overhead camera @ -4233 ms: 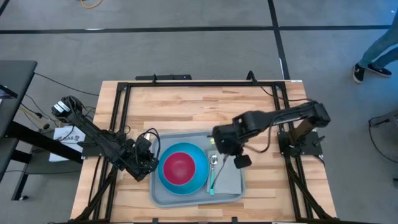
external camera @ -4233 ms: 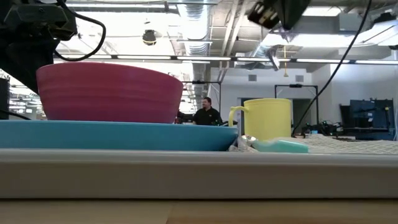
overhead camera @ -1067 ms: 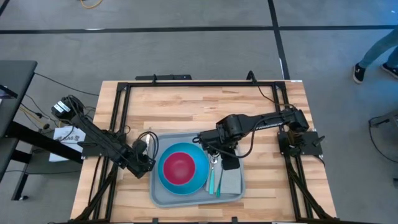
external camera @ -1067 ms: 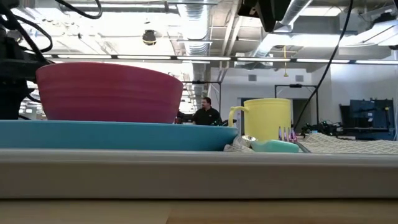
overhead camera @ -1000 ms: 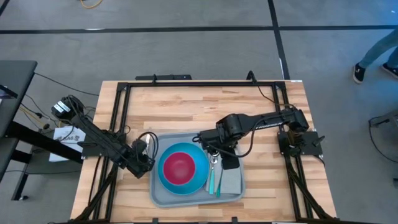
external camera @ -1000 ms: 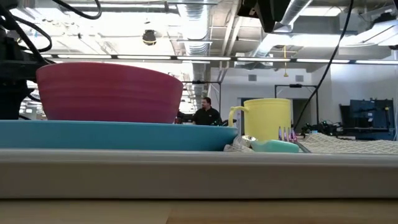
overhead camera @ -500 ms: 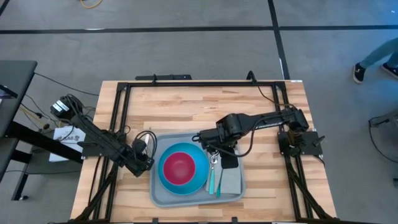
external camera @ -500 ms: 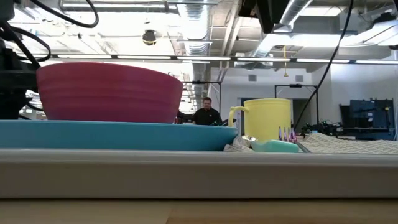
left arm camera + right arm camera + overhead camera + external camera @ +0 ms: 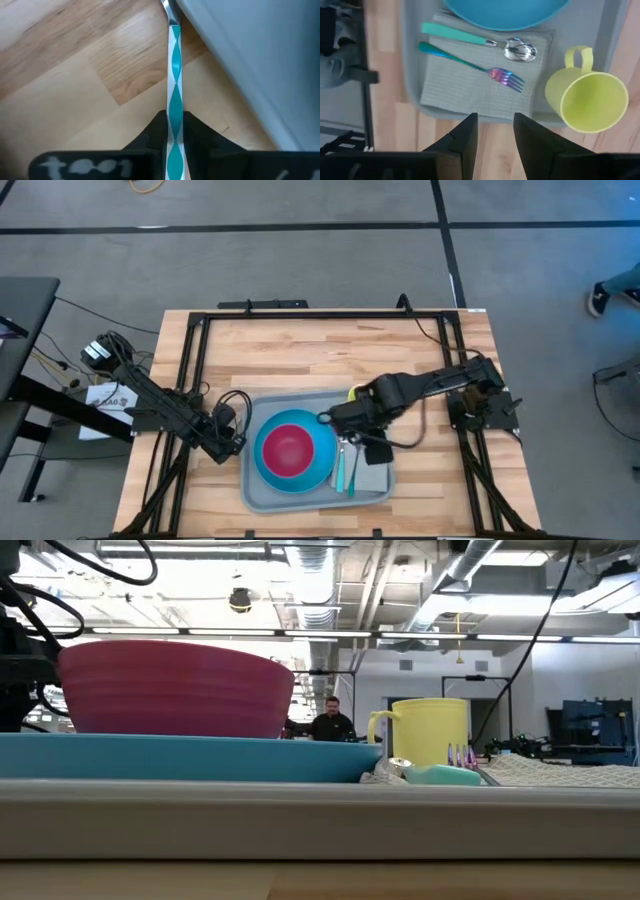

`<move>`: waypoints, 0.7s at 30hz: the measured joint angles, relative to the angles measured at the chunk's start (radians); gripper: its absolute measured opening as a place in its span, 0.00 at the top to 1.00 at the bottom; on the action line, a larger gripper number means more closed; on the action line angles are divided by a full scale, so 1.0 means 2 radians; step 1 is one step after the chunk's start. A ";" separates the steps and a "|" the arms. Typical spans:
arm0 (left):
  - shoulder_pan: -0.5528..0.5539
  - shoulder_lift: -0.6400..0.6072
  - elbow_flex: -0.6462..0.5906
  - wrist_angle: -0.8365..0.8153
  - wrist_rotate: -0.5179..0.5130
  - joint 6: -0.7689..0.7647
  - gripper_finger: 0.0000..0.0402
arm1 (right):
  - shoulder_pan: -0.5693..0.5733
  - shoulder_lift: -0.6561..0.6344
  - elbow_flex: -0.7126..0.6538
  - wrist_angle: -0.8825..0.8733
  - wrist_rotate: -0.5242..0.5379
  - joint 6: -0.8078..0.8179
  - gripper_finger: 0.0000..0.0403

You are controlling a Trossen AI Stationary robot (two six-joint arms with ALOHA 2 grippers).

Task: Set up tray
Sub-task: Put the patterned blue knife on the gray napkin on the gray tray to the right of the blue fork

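Seen from my remote station, the large grey-blue rectangular plastic tray [image 9: 262, 496] lies on the near half of the wooden table [image 9: 300, 350], and every place below is given relative to it. Nearest me in the low view is its raised front rim. Inside it, toward the left arm's side, a round blue plate [image 9: 312, 468] carries a pink ribbed bowl [image 9: 289, 450]. Toward the right arm's side of the tray lies a flat grey square cloth [image 9: 470, 85], and on it rest a spoon with a turquoise handle [image 9: 477, 41] and a fork with a teal handle and iridescent tines [image 9: 472, 65], side by side. At the tray's far right corner stands a pale yellow plastic mug [image 9: 585, 97], upright. The right gripper [image 9: 495, 127] hangs above the cloth side of the tray, its fingers apart and holding nothing. Just outside the tray's left edge, the left gripper [image 9: 174, 125] sits low over the table, fingers clamped on a slim utensil with a teal and silver handle [image 9: 174, 85]. Far behind the tray, a person [image 9: 329, 720] shows in the room
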 joint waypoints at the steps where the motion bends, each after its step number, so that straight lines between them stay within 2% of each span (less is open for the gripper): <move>1: 0.000 0.000 0.001 0.000 -0.001 0.000 0.94 | 0.008 -0.009 0.000 0.000 0.003 0.002 0.71; 4: 0.000 0.003 0.015 -0.008 0.001 0.015 0.94 | 0.033 -0.035 0.000 0.000 0.033 0.025 0.71; 8: 0.000 0.004 0.059 -0.057 0.002 0.035 0.94 | 0.077 -0.081 0.000 0.000 0.102 0.067 0.71; 14: 0.001 0.004 0.168 -0.208 -0.025 0.027 0.94 | 0.158 -0.127 0.000 0.000 0.226 0.158 0.71; 18: 0.001 0.003 0.257 -0.281 -0.065 0.022 0.95 | 0.208 -0.133 0.001 0.000 0.280 0.198 0.71; 21: 0.001 0.004 0.314 -0.350 -0.095 0.014 0.95 | 0.238 -0.125 0.001 0.000 0.301 0.212 0.71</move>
